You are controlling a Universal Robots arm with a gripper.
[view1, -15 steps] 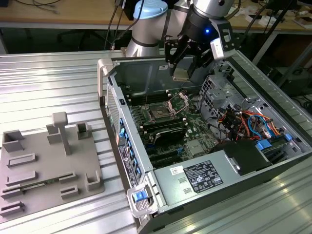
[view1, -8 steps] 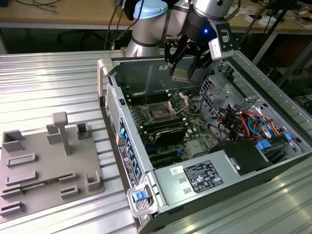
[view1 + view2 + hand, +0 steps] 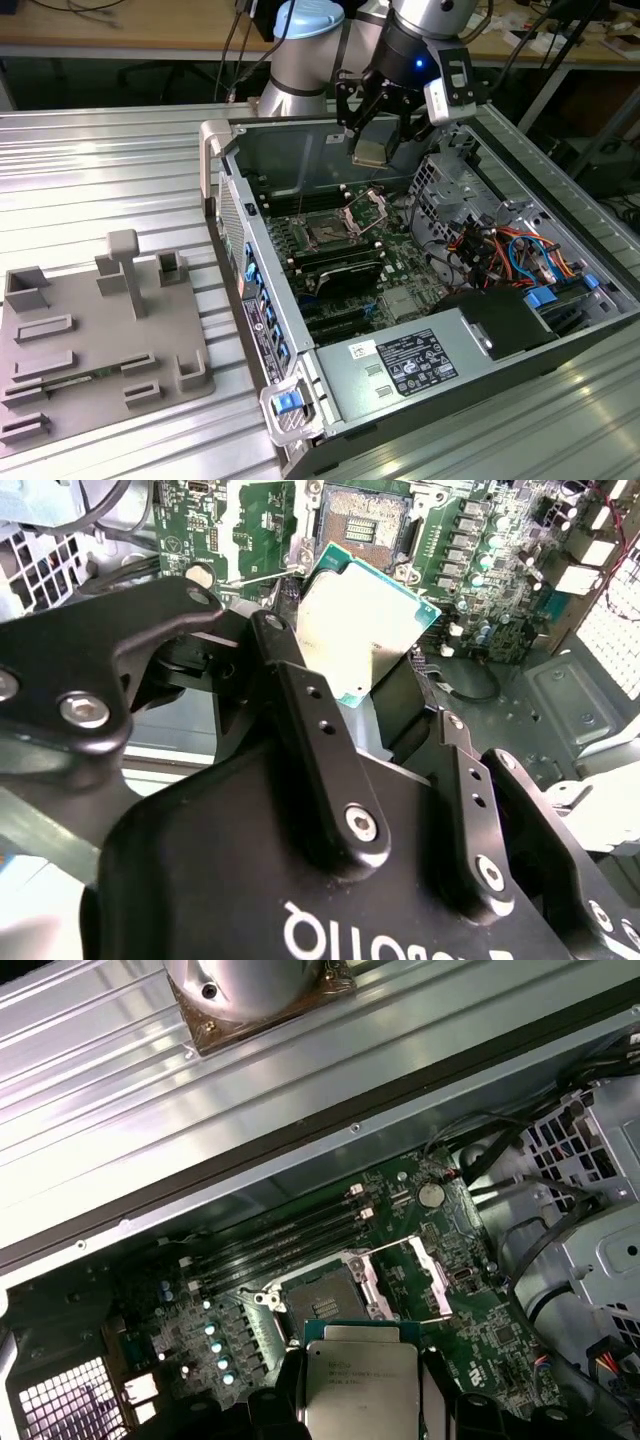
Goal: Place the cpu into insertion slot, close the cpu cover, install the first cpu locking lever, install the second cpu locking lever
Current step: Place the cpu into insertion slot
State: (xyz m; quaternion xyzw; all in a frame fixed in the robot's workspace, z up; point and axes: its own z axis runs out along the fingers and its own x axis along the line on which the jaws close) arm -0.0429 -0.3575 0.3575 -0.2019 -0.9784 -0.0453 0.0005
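In the exterior view the silver-grey tubular metal arm (image 3: 300, 60), capped in pale blue at one joint, bends over to a dark wrist (image 3: 410, 45) that shows a small blue light. Below the wrist the black two-fingered gripper (image 3: 376, 140) hangs pointing almost straight down. In both wrist views its black fingers (image 3: 300, 700) are clamped from two sides on the edges of the flat square silver-grey cpu (image 3: 365, 615), held tilted in the air.

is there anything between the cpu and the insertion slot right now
Nothing visible does. The gripper holds the cpu in the air; the insertion slot lies open and bare, and the cpu cover is swung up beside it, clear of the opening.
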